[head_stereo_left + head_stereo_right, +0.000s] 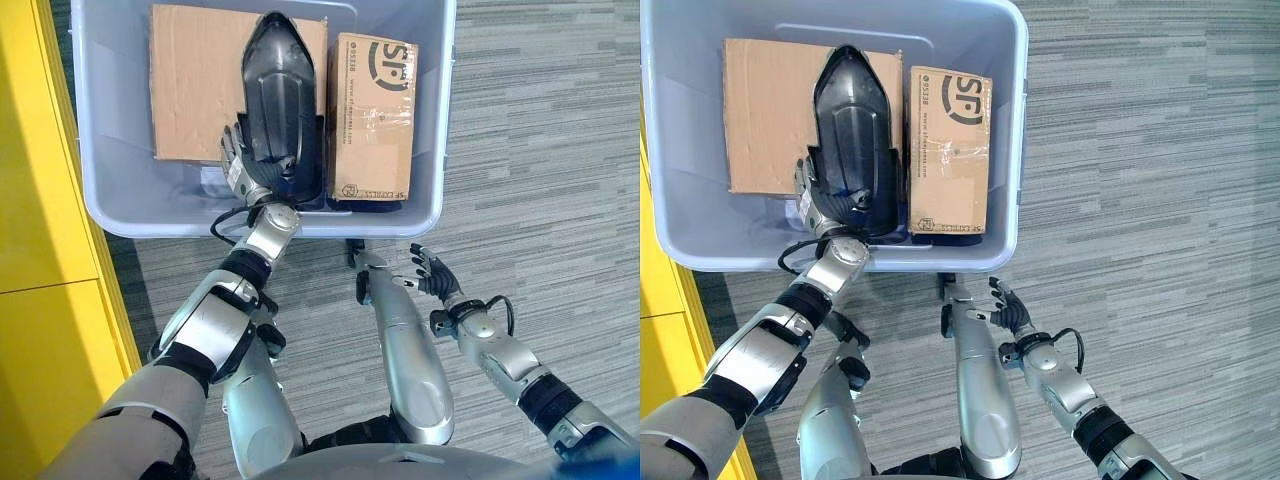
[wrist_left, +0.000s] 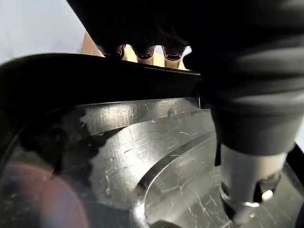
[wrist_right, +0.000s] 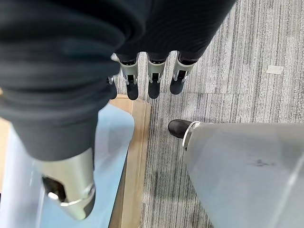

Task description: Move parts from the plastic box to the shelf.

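Left eye view, left hand point(image 1: 238, 165) open around edge of black part point(image 1: 274, 95) inside plastic box point(image 1: 420, 215)

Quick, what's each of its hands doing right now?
Left hand: in the plastic box, fingers open around the black part's edge.
Right hand: open, holding nothing, above the carpet.

The box point(image 1: 440, 190) was smooth, pale grey plastic with a slight sheen. Inside lay a glossy black plastic part point(image 1: 275, 95), scratched on its shiny surface, beside matt brown cardboard cartons point(image 1: 372, 115). The carpet point(image 1: 550, 150) looked rough and woven.
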Available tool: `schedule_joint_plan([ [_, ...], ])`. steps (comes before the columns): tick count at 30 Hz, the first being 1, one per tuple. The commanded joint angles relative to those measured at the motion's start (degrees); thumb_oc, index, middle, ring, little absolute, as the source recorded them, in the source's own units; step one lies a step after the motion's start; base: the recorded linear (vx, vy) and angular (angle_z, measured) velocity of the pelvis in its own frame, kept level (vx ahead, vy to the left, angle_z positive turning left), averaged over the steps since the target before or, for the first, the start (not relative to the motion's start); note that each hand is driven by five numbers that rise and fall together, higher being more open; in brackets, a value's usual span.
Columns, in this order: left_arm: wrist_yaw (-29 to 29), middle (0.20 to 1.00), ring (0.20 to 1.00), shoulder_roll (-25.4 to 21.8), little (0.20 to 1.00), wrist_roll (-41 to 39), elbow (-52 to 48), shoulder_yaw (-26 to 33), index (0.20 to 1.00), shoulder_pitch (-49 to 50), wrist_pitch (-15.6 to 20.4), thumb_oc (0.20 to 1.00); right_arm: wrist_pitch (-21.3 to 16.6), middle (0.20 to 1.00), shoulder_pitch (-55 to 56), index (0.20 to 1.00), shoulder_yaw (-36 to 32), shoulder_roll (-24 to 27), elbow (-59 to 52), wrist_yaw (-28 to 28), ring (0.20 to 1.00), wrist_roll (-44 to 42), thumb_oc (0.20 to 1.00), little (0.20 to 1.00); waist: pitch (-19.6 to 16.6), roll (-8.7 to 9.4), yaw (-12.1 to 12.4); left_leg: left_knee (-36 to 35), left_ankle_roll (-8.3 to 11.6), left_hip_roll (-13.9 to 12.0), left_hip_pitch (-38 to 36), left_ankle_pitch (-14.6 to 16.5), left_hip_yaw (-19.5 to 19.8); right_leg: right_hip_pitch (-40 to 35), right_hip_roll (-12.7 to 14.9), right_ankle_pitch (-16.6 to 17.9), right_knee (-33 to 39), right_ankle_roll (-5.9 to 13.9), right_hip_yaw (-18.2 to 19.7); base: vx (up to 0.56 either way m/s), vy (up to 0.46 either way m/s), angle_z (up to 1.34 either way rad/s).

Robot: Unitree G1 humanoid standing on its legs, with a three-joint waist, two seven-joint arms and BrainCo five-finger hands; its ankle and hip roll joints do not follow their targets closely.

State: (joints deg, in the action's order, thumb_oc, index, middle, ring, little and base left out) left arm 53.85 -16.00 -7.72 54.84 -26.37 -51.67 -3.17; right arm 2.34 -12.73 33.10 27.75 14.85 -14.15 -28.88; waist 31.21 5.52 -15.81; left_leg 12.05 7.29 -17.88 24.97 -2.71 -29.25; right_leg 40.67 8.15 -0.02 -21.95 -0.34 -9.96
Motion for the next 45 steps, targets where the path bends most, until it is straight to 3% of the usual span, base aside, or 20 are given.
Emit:
schedule_joint_plan([
  [1,-1.0,1.000,1.000,2.1,1.000,-2.3,2.9,1.1,1.000,5.6,0.0,1.000,0.5,1.000,-0.6,1.000,0.1,0.8,-2.2,-0.2,1.000,0.7,1.000,1.000,-1.4,0.77,-0.8,8.1,0.34,-0.8,7.3,2.9,2.6,-1.2,-1.3,-5.7,-1.9,3.55,-0.4,0.00,0.000,0.00],
  [8,-1.3,1.000,1.000,2.3,1.000,-2.9,2.8,1.3,1.000,5.3,-0.3,1.000,1.4,1.000,-1.1,1.000,0.1,1.0,-2.7,-0.2,1.000,0.4,1.000,1.000,-1.4,1.19,-1.0,8.5,0.31,-0.9,8.2,3.0,2.5,-0.4,-1.3,-5.4,-2.0,3.54,-0.5,0.00,0.000,0.00],
  [12,-2.6,1.000,1.000,1.8,1.000,-4.8,4.2,1.8,1.000,3.9,-3.3,1.000,1.8,1.000,-1.9,1.000,0.3,1.0,-2.3,-0.2,1.000,-0.1,1.000,1.000,-1.4,1.54,-1.2,8.8,0.37,-0.8,9.6,3.1,2.7,0.8,-1.3,-5.1,-2.0,3.49,-0.4,0.00,0.000,0.00],
  [16,-3.1,1.000,1.000,2.0,1.000,-6.6,5.3,2.2,1.000,3.9,-4.1,1.000,2.2,1.000,-2.3,1.000,0.3,0.9,-2.4,-0.2,1.000,0.1,1.000,1.000,-1.4,1.46,-1.3,8.9,0.42,-0.8,10.5,3.1,2.6,1.7,-1.4,-5.0,-2.2,3.48,-0.4,0.00,0.001,-0.01],
  [17,-3.8,0.718,0.718,1.9,0.718,-7.2,5.5,2.2,0.718,3.8,-4.2,0.718,2.3,1.000,-2.3,1.000,0.2,0.9,-2.4,-0.2,1.000,0.1,1.000,1.000,-1.4,1.46,-1.4,8.9,0.45,-0.9,10.6,3.0,2.6,1.7,-1.4,-5.0,-2.2,3.46,-0.4,0.00,0.006,-0.04],
  [18,-4.4,0.200,0.200,2.1,0.200,-8.8,5.8,2.6,0.200,3.9,-4.1,0.200,2.4,1.000,-2.4,1.000,0.2,0.9,-2.4,-0.3,1.000,-0.1,1.000,1.000,-1.4,1.47,-1.4,8.9,0.44,-0.9,10.8,3.1,2.5,1.9,-1.3,-4.9,-2.1,3.47,-0.5,0.00,0.000,0.00],
  [22,-2.9,0.200,0.200,2.3,0.200,-14.1,8.0,5.3,0.200,3.5,-3.0,0.200,2.5,1.000,-2.8,1.000,0.2,0.8,-2.2,-0.9,1.000,0.2,1.000,1.000,-1.4,1.62,-1.5,9.3,0.50,-0.9,11.6,3.4,2.7,2.5,-1.4,-4.9,-2.3,3.47,-0.4,0.00,0.000,0.00],
  [25,-3.4,0.200,0.200,2.2,0.200,-13.6,8.9,5.6,0.200,3.4,-5.6,0.200,1.9,1.000,-3.3,1.000,0.3,0.6,-1.6,-1.0,1.000,-0.1,1.000,1.000,-1.4,1.68,-1.3,9.7,0.62,-0.9,12.5,3.3,3.0,3.0,-1.3,-4.7,-2.3,3.45,-0.5,0.00,0.000,0.00],
  [33,0.2,0.200,0.200,2.2,0.200,-17.0,9.6,7.6,0.200,3.6,-3.3,0.200,2.2,1.000,-4.2,1.000,1.1,0.4,-2.1,-2.2,1.000,-1.3,1.000,1.000,-1.4,1.98,-0.7,9.9,0.80,-0.8,14.7,3.0,3.6,4.7,-1.2,-4.7,-2.7,3.39,-0.7,0.00,0.000,0.00],
  [41,2.7,0.200,0.200,2.5,0.200,-19.9,8.4,9.5,0.200,4.1,1.1,0.200,0.8,1.000,-4.0,1.000,1.7,0.1,-2.0,-2.2,1.000,-1.7,1.000,1.000,-1.4,2.72,-0.1,9.9,0.92,-1.0,15.1,3.0,4.1,4.6,-1.1,-4.8,-2.8,3.39,-1.0,-0.01,0.004,0.05],
  [45,4.0,0.200,0.200,2.2,0.200,-13.3,4.0,9.7,0.200,5.0,6.7,0.200,0.7,1.000,-3.3,1.000,1.9,0.2,-2.7,-2.0,1.000,-1.2,1.000,1.000,-1.4,2.63,0.2,8.8,0.64,-1.0,11.6,3.0,4.0,1.4,-1.1,-5.3,-2.3,3.41,-0.9,0.00,0.017,-0.01],
])
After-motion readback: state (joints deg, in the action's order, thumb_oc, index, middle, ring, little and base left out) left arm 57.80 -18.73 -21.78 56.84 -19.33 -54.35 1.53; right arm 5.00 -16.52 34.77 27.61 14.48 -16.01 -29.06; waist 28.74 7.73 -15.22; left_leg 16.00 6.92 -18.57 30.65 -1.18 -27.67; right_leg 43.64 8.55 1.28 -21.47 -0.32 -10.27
